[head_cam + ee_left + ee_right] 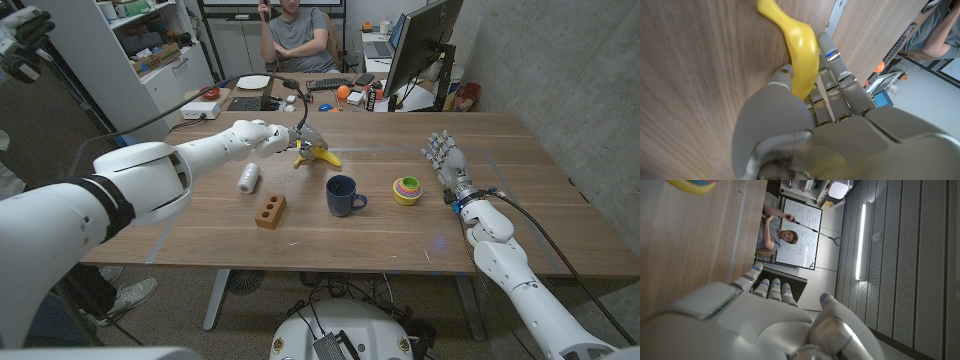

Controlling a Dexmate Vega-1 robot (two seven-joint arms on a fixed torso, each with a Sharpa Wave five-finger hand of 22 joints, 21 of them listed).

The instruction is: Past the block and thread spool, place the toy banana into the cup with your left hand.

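The yellow toy banana (322,156) sits in the grip of my left hand (305,140), low over the table (520,200) behind the dark blue cup (342,195). In the left wrist view the banana (797,45) runs between the fingers (840,75) and the thumb, its tip close to the wood. The brown block (270,211) and the white thread spool (248,179) lie left of the cup, nearer me than the hand. My right hand (445,158) stands open near the table's right side, holding nothing.
A stack of coloured ring cups (407,189) sits right of the cup, between it and my right hand; its edge (690,185) shows in the right wrist view. A person (297,40) sits behind the table, beside a desk with monitors and clutter.
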